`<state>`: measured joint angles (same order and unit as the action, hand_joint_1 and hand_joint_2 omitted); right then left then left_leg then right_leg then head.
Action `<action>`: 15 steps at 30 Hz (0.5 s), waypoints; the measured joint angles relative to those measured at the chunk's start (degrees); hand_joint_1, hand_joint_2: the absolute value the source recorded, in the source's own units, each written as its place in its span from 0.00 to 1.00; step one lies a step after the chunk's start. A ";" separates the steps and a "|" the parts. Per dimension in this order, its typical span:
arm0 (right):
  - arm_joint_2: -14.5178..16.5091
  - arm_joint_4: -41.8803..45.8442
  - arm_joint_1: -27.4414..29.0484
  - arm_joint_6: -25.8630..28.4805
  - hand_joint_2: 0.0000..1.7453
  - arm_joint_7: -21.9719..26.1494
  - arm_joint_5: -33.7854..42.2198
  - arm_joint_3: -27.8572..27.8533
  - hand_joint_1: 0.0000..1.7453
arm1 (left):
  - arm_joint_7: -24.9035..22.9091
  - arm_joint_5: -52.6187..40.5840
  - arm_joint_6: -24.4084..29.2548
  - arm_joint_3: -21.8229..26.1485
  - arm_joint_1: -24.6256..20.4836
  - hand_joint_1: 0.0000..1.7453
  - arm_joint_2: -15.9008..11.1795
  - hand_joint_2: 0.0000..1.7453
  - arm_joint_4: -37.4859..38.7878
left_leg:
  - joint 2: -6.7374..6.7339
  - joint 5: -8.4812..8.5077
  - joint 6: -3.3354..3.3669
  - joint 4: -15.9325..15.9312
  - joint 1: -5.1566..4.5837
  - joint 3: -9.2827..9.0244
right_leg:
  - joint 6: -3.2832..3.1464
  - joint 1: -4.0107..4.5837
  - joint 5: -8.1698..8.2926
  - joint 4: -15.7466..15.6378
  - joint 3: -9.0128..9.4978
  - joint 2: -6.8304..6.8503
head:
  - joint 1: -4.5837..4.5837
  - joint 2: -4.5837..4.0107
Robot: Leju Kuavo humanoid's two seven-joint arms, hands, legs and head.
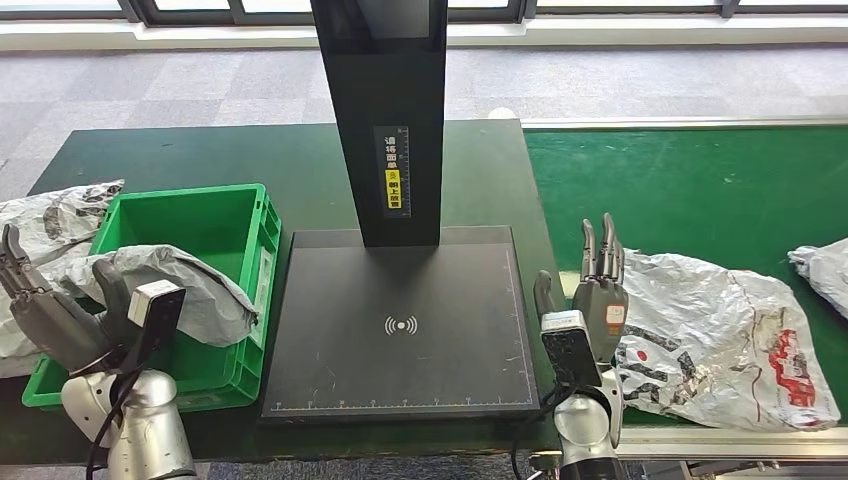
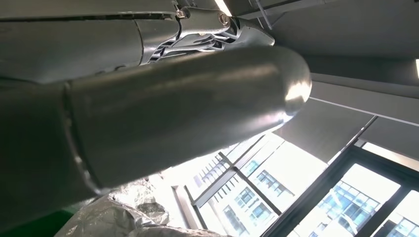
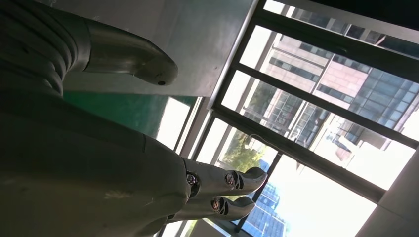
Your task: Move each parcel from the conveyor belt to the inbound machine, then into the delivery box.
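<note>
On my head view, going left to right: a grey bag (image 1: 55, 215) lies at the far left edge of the bench (image 1: 200, 155), partly behind the green box (image 1: 225, 215), which sits near the bench's front-left corner. A crumpled grey parcel (image 1: 185, 285) lies draped across the box, partly inside it. My left hand (image 1: 50, 315) is at that parcel's left side, fingers (image 1: 12, 262) spread and pointing up, thumb toward the parcel; I can't tell whether it pinches the wrapping or just rests against it. My left wrist view gives me the thumb (image 2: 188, 108) close up with a bit of crinkled grey wrapping (image 2: 113, 219) just beside it, and that doesn't settle it either. Next comes the black scanner (image 1: 400, 325), a flat pad with a wireless mark and a tall black post (image 1: 395, 110) rising from its back edge. At the pad's front-right corner my right hand (image 1: 598, 290) stands upright, fingers straight and close together, holding nothing. It sits just beside the left edge of a white parcel (image 1: 725, 335) with red and black print, lying on the green belt (image 1: 700, 190) near the belt's front edge. Another white parcel (image 1: 825, 270) pokes in at the belt's right edge.
</note>
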<state>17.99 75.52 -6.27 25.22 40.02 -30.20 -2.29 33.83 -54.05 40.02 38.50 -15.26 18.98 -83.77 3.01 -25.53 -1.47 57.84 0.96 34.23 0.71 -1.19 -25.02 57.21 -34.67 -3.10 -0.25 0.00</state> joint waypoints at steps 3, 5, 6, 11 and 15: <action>0.00 -0.02 0.05 -0.01 1.00 0.00 -0.20 -0.28 0.00 | 0.35 0.76 0.00 -0.16 -0.07 0.00 0.04 1.00 0.46 | 0.00 0.00 0.00 0.00 0.00 0.00 | 0.00 0.00 0.00 0.00 0.00 0.00 | 0.00 0.00; 0.00 -0.02 0.06 -0.02 1.00 0.01 -0.34 -0.38 0.00 | 0.50 1.69 0.00 -0.58 -0.15 0.00 0.08 1.00 0.79 | 0.00 0.00 0.00 0.00 0.00 -0.01 | 0.00 0.00 0.00 0.00 -0.01 0.00 | -0.01 0.00; 0.00 -0.02 0.07 0.05 1.00 -0.02 -0.46 -0.45 0.00 | 0.89 2.82 0.00 -0.95 -0.19 0.00 0.10 1.00 1.11 | 0.00 0.00 0.00 0.00 0.00 -0.01 | 0.00 0.00 0.00 -0.01 0.00 0.00 | -0.01 0.00; 0.00 -0.02 0.16 0.96 1.00 -0.68 -1.37 -1.01 0.00 | 4.33 11.85 -0.01 -4.94 -0.55 0.00 0.15 1.00 4.09 | 0.01 0.00 0.00 0.00 0.00 0.00 | 0.00 0.00 0.00 -0.01 0.02 0.01 | 0.01 0.00; 0.00 -0.02 0.21 0.98 1.00 -0.79 -1.45 -1.30 0.00 | 4.64 13.13 -0.02 -6.18 -0.72 0.00 0.15 1.00 4.93 | 0.01 0.00 0.00 0.00 0.00 0.00 | 0.00 0.00 0.00 -0.01 0.03 0.01 | 0.01 0.00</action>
<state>17.99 75.49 -6.06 26.21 39.23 -31.65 -3.59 38.47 -40.93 40.00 32.31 -15.98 19.12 -78.84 3.03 -25.52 -1.47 57.84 0.95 34.23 0.71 -1.19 -25.02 57.21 -34.64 -3.09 -0.24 0.00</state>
